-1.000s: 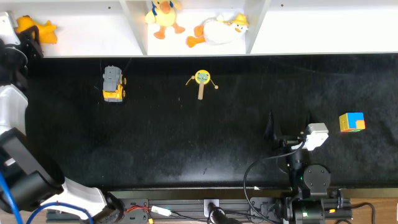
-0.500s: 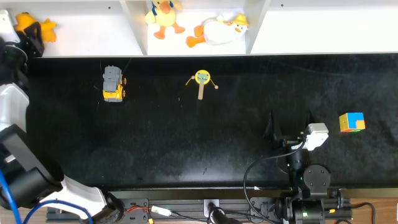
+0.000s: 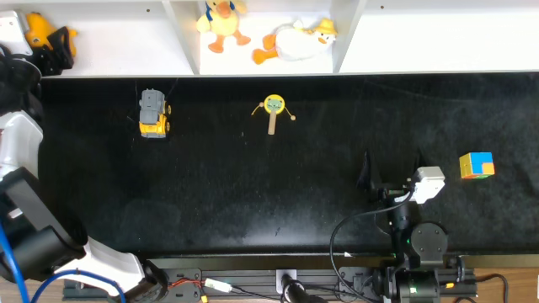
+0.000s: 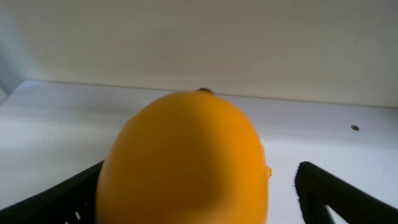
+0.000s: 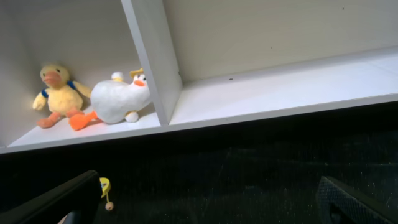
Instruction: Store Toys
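At the far left, my left gripper [image 3: 54, 44] is inside the left compartment of the white shelf [image 3: 109, 59], opening around an orange plush toy [image 3: 34, 25]. Seen from the left wrist, the orange toy [image 4: 186, 162] bulges between the two black fingers [image 4: 68, 196], above the shelf floor. A yellow and grey truck [image 3: 152, 114], a small rattle drum on a stick [image 3: 274, 109] and a multicoloured cube [image 3: 476, 166] lie on the black mat. My right gripper [image 3: 392, 171] is held above the mat at the middle right, open and holding nothing.
The middle compartment holds a yellow duck plush [image 3: 221, 18] [image 5: 56, 93] and a white duck plush [image 3: 295, 40] [image 5: 118, 99]. A white divider [image 5: 152, 62] separates it from the bare right compartment [image 5: 286, 87]. The rattle drum [image 5: 106, 186] shows beside the right gripper's finger.
The left gripper has carried the orange toy a little deeper into the left compartment. The right arm has not moved.
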Controlling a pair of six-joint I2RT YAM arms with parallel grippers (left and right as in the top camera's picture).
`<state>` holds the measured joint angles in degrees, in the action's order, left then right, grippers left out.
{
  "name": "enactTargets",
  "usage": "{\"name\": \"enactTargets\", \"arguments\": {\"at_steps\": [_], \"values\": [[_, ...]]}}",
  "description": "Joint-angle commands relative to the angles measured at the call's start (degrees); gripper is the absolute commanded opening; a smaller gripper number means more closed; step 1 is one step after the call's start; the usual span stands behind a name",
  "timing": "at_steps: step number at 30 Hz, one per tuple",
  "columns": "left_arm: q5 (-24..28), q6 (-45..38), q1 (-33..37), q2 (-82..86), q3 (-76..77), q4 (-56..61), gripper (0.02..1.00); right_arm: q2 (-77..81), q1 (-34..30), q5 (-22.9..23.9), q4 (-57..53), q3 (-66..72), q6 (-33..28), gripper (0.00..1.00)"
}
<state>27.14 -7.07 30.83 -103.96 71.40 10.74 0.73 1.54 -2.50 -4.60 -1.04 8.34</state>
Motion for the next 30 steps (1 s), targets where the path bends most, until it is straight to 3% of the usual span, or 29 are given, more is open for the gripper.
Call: {"name": "enactTargets", "arguments": {"at_steps": [1,15,28,30], "values": [[-0.3,-0.4,-0.2,-0.8,1.1,0.1,0.998,-0.5,0.3,0.6,0.2,0.8,0.3,0.996],[-0.2,-0.3,0.0,0.8,1.1,-1.9,0.998,-0.5,0.3,0.6,0.2,0.8,0.3,0.993],[-0.3,-5.0,3.3,17.7,1.1,-26.9,0.998,-0.5,0.3,0.6,0.2,0.8,0.3,0.993],[-2.4,-5.5,3.5,20.9,1.1,-31.6,0.998,-0.5,0.3,0.6,0.2,0.8,0.3,0.993]]}}
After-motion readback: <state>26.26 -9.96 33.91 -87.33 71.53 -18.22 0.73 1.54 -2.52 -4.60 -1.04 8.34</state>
